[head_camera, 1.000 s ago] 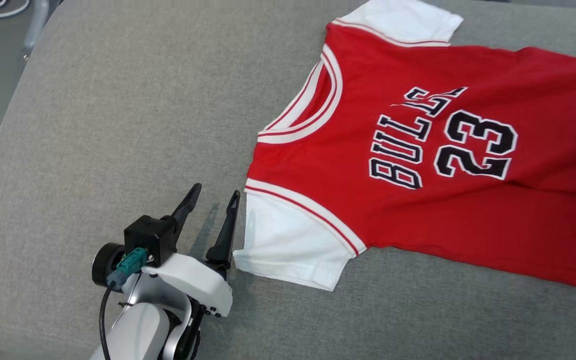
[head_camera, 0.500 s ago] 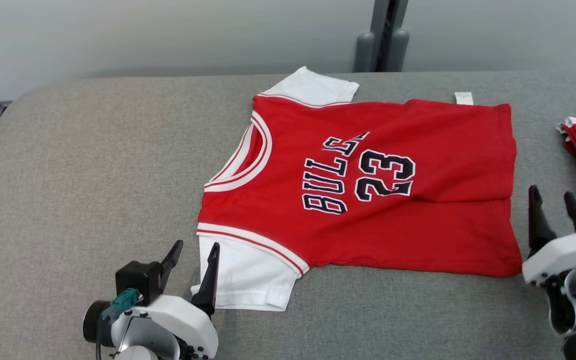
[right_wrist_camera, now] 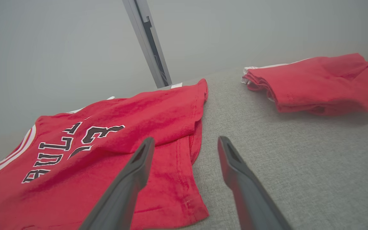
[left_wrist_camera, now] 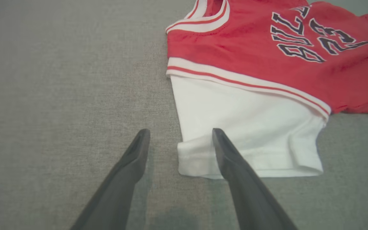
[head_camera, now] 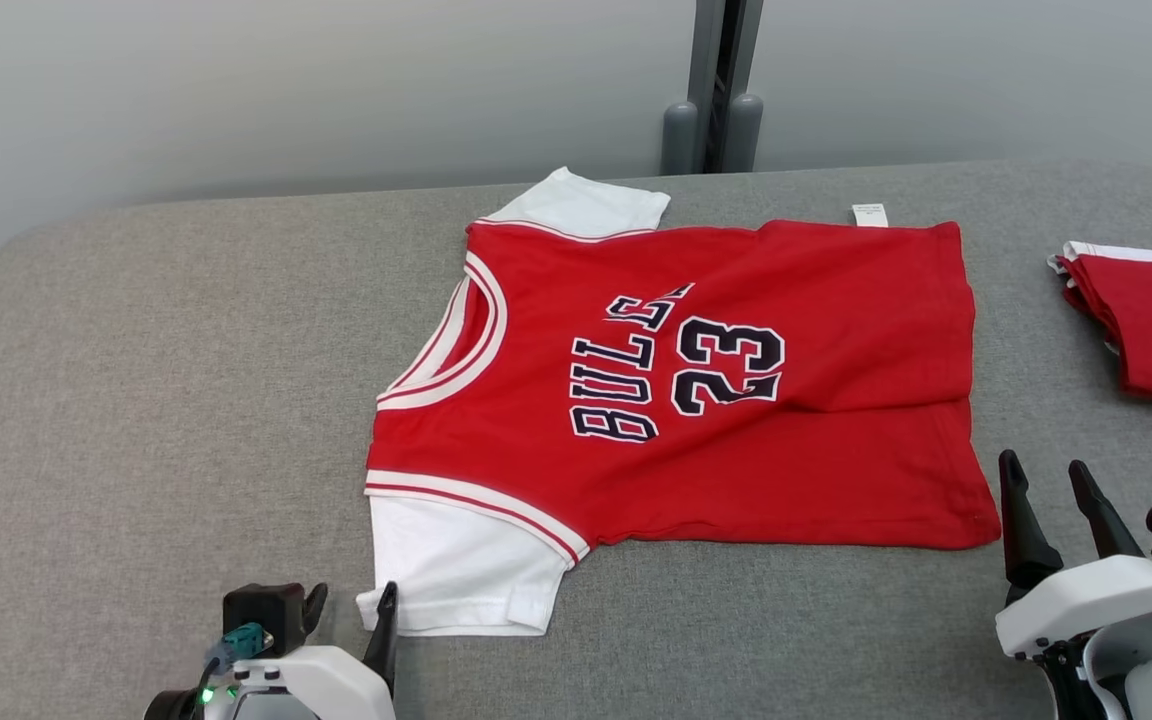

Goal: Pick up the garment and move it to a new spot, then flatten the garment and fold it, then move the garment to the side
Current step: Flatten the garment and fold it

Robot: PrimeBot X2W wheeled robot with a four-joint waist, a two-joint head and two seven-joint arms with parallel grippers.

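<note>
The garment (head_camera: 736,400) is a red jersey with white sleeves and "BULLS 23" in black, spread flat on the grey padded table (head_camera: 166,400), collar to the left. My left gripper (head_camera: 351,610) is open at the bottom left, beside the near white sleeve (head_camera: 456,560). In the left wrist view the open left gripper (left_wrist_camera: 180,135) has one finger over the corner of the sleeve (left_wrist_camera: 251,127), nothing held. My right gripper (head_camera: 1044,480) is open at the lower right, just off the hem corner. Seen from the right wrist, the right gripper (right_wrist_camera: 185,143) straddles the hem (right_wrist_camera: 190,166) of the garment.
A folded red garment (head_camera: 1151,320) lies at the table's right edge, also the folded pile (right_wrist_camera: 318,83) in the right wrist view. A grey post (head_camera: 711,90) stands against the pale wall behind the table. Bare grey cloth spreads to the left of the jersey.
The head camera has swung and tilted, so the whole jersey, wall and right gripper come into view. Both grippers stay open and sit lower in the picture; the garment lies as before.
</note>
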